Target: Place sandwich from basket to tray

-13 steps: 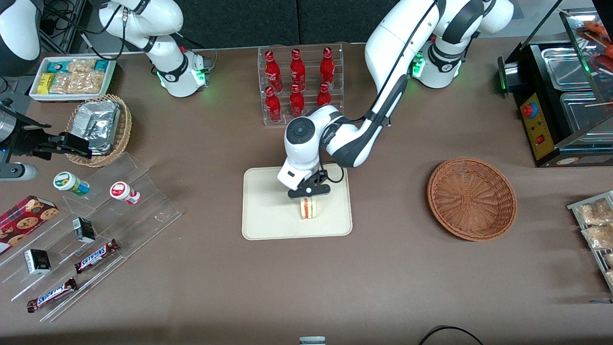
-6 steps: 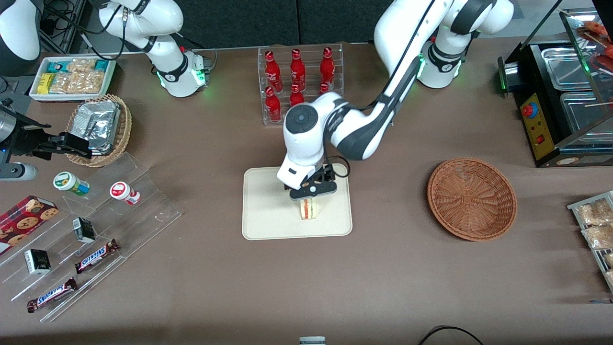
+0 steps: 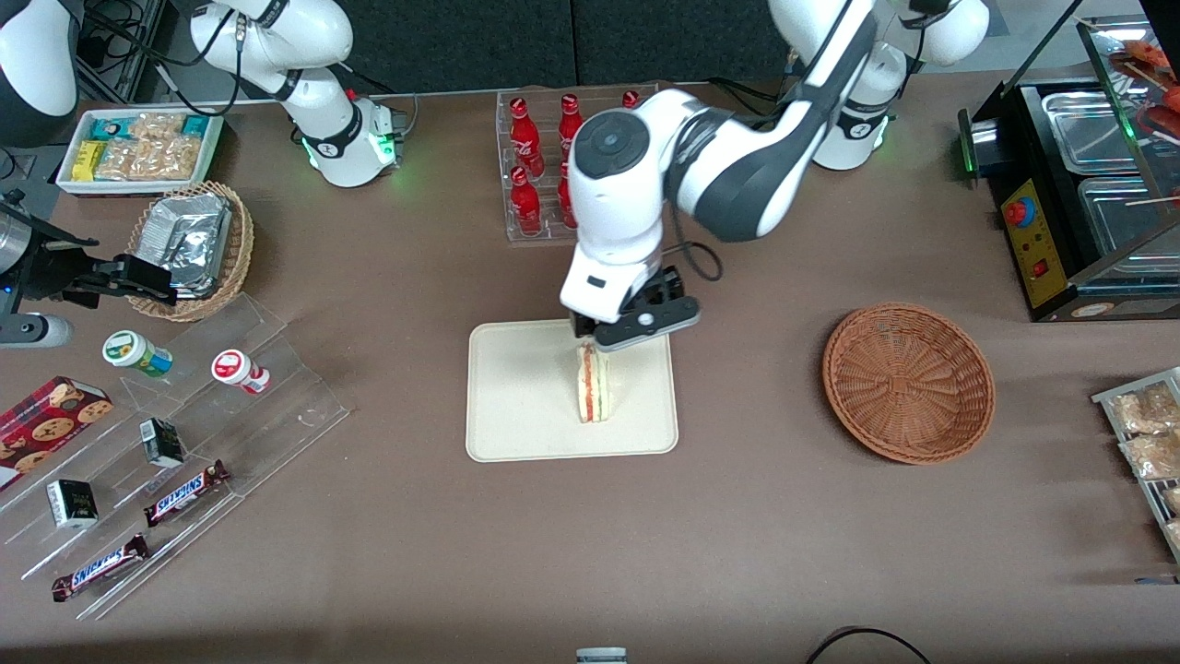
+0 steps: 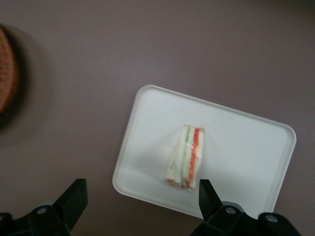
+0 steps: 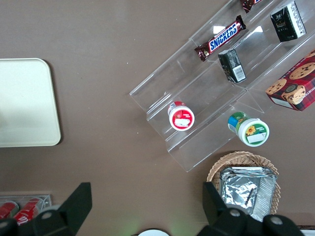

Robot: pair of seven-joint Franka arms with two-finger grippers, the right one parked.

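Note:
The sandwich (image 3: 594, 387) is a clear-wrapped white-bread wedge with red, orange and green layers. It stands on edge on the cream-white tray (image 3: 516, 397) at mid-table. My left gripper (image 3: 636, 325) hangs open well above the tray, over the sandwich's end farther from the front camera, holding nothing. In the left wrist view the sandwich (image 4: 186, 157) lies on the tray (image 4: 246, 142), far below the gripper (image 4: 141, 189) and close to one black finger (image 4: 206, 191). The round reddish-brown basket (image 3: 908, 381) sits empty toward the working arm's end of the table; its rim (image 4: 7, 73) shows in the wrist view.
A clear rack of red bottles (image 3: 553, 166) stands farther from the front camera than the tray, partly covered by my arm. Toward the parked arm's end are an acrylic stepped shelf with snacks (image 3: 184, 433), a tan wicker basket of foil packs (image 3: 189, 244) and a white snack box (image 3: 138, 148). A food warmer (image 3: 1079, 184) stands toward the working arm's end.
My left gripper has risen off the sandwich and drawn away from the front camera. The sandwich stays on the tray, now showing its full length.

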